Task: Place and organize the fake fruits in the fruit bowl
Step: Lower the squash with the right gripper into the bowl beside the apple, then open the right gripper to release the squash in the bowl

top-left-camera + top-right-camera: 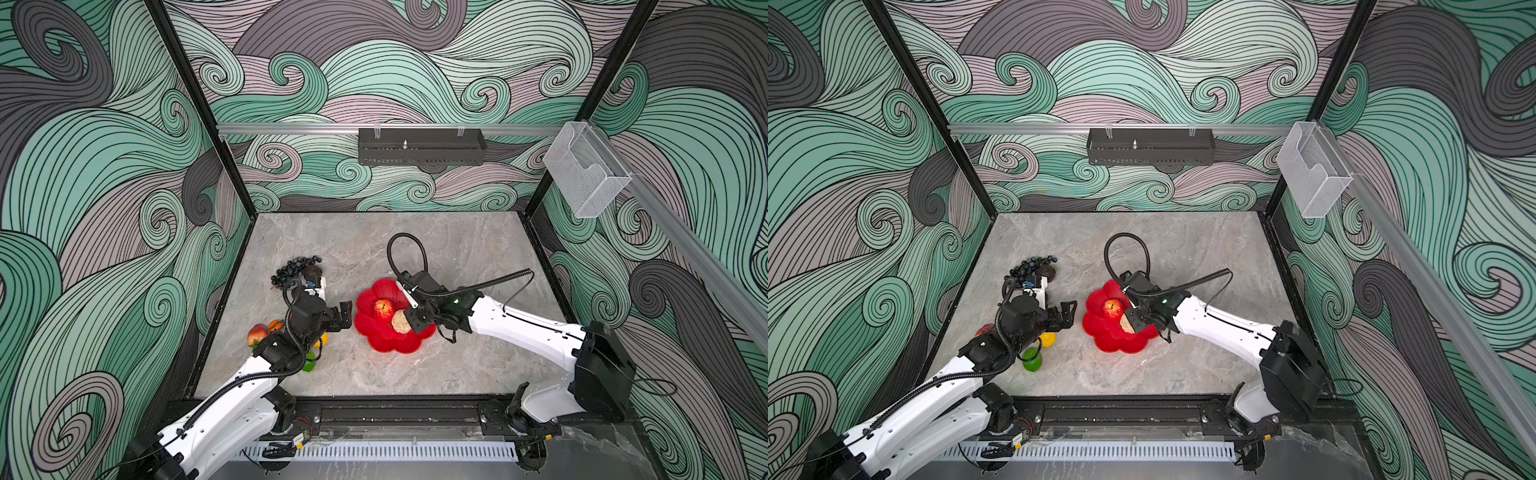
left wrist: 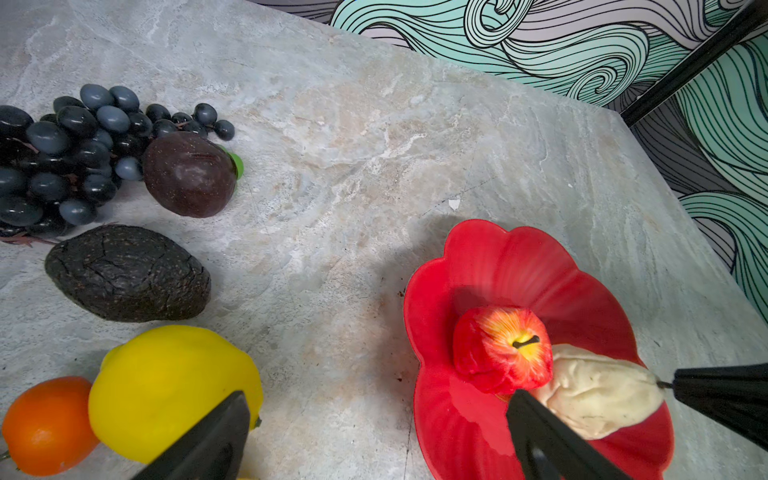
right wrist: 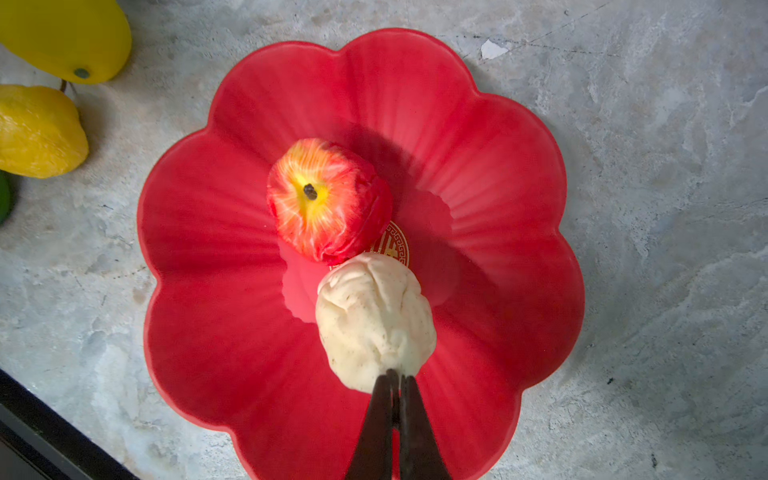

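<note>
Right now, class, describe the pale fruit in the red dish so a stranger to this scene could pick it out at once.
Find the red flower-shaped bowl on the grey stone table. Two fruits show inside it; the pear is beside the red apple. It alone is beige and wrinkled, its stem pinched by the right gripper.

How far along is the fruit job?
Done: one red-and-yellow plastic apple sits in the scalloped glossy red bowl. In hand: the right hand is shut on the stem of the beige plastic pear, low in the bowl beside the apple. The left hand is open, empty. Left on the grey table: blue-black grape bunch, dark cracked avocado, maroon round fruit, yellow lemon, round orange, green lime.
</note>
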### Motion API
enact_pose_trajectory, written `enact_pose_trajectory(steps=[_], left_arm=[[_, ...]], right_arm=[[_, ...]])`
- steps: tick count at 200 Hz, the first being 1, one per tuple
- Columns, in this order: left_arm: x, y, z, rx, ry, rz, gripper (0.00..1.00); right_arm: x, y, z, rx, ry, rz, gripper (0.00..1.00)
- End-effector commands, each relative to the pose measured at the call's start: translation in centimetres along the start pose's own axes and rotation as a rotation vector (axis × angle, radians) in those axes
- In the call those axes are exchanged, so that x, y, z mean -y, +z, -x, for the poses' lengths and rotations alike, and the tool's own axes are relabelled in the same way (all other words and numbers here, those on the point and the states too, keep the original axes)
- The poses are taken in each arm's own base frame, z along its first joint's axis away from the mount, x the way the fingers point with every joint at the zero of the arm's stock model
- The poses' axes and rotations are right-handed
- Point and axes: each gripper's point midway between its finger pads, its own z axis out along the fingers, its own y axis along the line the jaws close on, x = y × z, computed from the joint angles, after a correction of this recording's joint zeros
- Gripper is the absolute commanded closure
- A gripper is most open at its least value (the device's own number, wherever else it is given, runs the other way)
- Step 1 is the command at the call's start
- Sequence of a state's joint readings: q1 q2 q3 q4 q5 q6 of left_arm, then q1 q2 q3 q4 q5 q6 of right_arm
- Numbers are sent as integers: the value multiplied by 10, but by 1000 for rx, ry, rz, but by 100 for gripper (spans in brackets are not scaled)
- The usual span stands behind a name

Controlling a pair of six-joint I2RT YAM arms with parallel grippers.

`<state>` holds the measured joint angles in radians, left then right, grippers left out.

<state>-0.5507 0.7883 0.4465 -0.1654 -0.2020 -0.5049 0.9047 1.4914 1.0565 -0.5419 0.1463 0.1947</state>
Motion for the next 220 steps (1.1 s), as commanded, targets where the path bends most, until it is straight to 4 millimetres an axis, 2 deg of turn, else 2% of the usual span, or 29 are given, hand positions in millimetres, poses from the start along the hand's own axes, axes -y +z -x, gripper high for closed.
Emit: enact_pose_trajectory(steps=[1, 45, 97, 157, 220], left_arm=[[-2, -2, 10, 24, 7, 21, 1], [-2, -2, 9, 21, 10, 25, 1], [-4, -1, 9, 19, 13, 33, 1], [-4, 0, 9, 19, 14, 34, 1], [-4, 0, 8, 17, 15, 36, 1]], right_arm=[[4, -1, 3, -18, -37, -51, 100], [-4, 4, 5, -33, -62, -44, 94], [-13, 8, 10, -32, -72, -29, 83], [-14, 5, 12, -23, -69, -19, 76], [-18, -4, 17, 10, -47, 9, 62]])
